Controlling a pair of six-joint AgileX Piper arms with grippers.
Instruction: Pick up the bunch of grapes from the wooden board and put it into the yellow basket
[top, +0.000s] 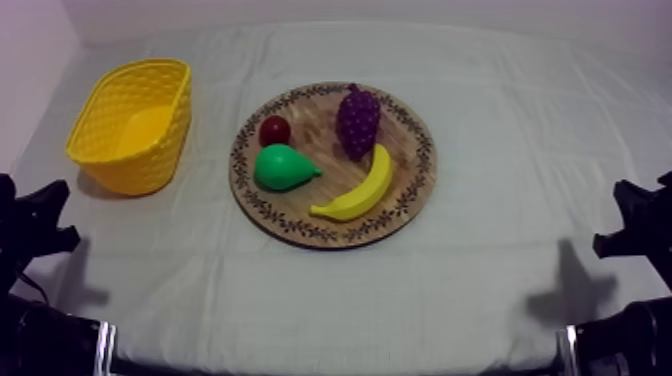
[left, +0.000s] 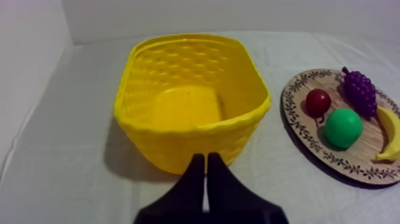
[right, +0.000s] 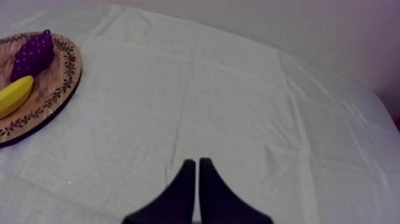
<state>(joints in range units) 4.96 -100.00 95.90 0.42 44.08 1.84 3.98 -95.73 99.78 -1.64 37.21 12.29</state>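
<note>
On the board (top: 300, 226), grapes (top: 358, 120) beside banana (top: 361, 189)

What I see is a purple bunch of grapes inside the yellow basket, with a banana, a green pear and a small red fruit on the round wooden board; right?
Not quite: the purple bunch of grapes lies on the round wooden board, beside the yellow banana, not inside the yellow basket. The top view shows it. The green pear and small red fruit are there too.
</note>
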